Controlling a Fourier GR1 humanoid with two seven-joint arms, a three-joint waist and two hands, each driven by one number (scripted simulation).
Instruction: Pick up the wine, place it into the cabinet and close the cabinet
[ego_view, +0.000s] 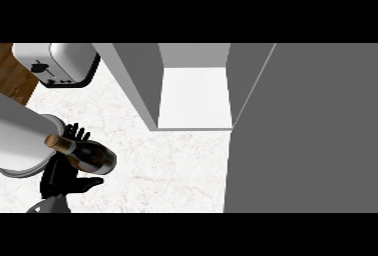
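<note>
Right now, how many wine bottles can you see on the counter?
1. The wine bottle lies near the counter's left edge, over the left hand, left of the open cabinet. Others could be hidden behind the cabinet door.

No readable text, brand or number appeared anywhere. The toaster (60, 62) carried only small black control marks on its side, too small to read. The wine (87, 154) showed no legible label.
</note>
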